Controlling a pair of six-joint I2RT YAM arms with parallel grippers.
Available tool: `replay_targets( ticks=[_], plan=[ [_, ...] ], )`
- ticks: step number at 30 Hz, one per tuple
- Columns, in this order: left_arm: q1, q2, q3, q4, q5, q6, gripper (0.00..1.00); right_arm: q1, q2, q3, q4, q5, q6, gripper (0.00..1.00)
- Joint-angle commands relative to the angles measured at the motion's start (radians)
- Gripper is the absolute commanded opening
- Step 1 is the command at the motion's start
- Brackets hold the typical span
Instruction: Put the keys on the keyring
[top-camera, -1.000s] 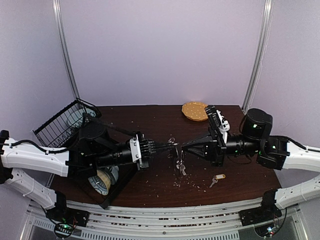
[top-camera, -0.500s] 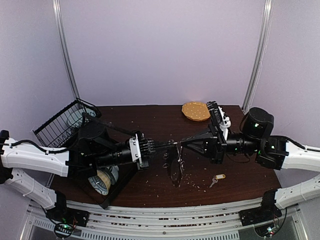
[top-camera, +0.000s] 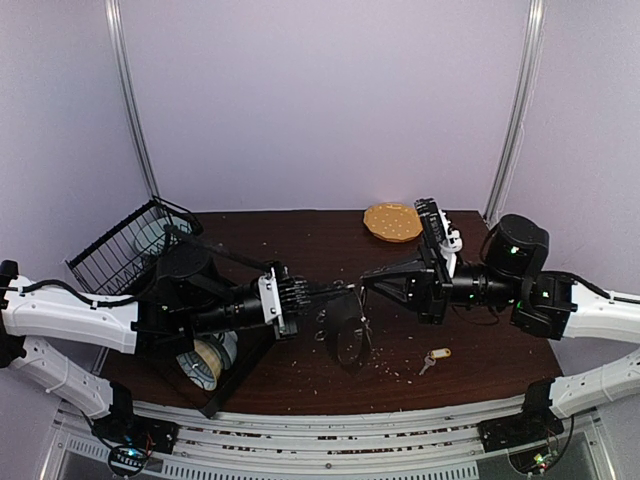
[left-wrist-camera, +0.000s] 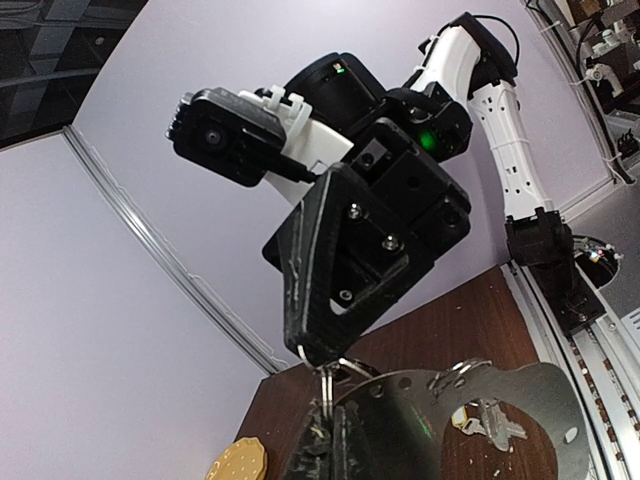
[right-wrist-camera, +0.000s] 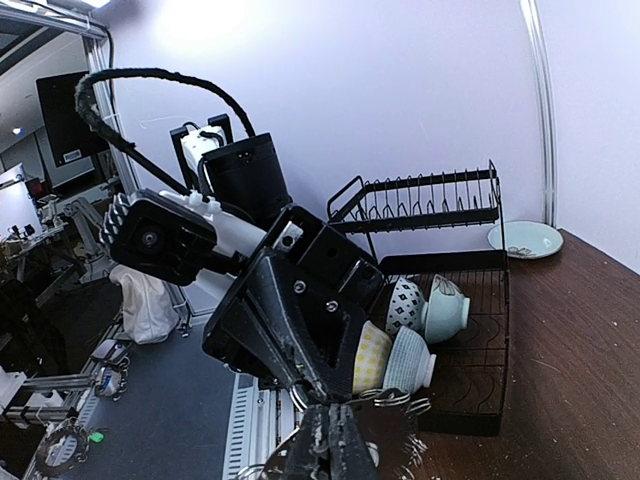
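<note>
My left gripper (top-camera: 348, 291) and right gripper (top-camera: 366, 284) meet tip to tip above the table's middle. Both are shut on a small wire ring at the top of the keyring (top-camera: 340, 350), which hangs below them as a dark loop. In the left wrist view my left gripper (left-wrist-camera: 333, 412) pinches the wire ring just under the right gripper (left-wrist-camera: 322, 352), and the grey holed keyring (left-wrist-camera: 400, 420) spreads to the right. The key with the yellow tag (top-camera: 433, 358) lies on the table at the right and shows through the loop (left-wrist-camera: 497, 428). I cannot make out the black-and-white-tagged key.
A round yellow-tan dotted disc (top-camera: 390, 221) lies at the back of the brown table (top-camera: 300, 235). A black dish rack (top-camera: 130, 245) stands at the left with bowls (right-wrist-camera: 420, 320) in it. Crumbs are scattered around the middle.
Both grippers have stayed at about the same height with the wire ring between them. The keyring still hangs free.
</note>
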Motion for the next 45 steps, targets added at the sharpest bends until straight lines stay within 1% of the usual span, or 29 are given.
replay_targets(
  ticks=[1, 16, 23, 30, 37, 45],
  plan=[
    [-0.004, -0.019, -0.003, 0.091, 0.009, -0.018, 0.00, 0.002, 0.004, -0.012, 0.006, 0.006, -0.012, 0.00],
    [-0.004, -0.008, 0.004, 0.086, 0.001, -0.021, 0.00, 0.003, 0.003, -0.021, 0.037, -0.016, 0.001, 0.00],
    [-0.004, -0.015, -0.010, 0.104, -0.038, -0.011, 0.00, 0.000, -0.013, -0.029, 0.027, -0.025, 0.006, 0.00],
    [-0.004, -0.009, -0.026, 0.154, -0.029, 0.002, 0.00, -0.001, -0.004, -0.035, 0.062, -0.044, 0.036, 0.00],
    [-0.006, -0.004, -0.021, 0.149, -0.007, -0.001, 0.00, -0.003, 0.003, -0.041, 0.110, -0.028, 0.052, 0.00],
    [-0.006, -0.002, -0.018, 0.141, -0.008, -0.003, 0.00, -0.003, 0.022, -0.028, 0.104, -0.030, 0.044, 0.00]
  ],
)
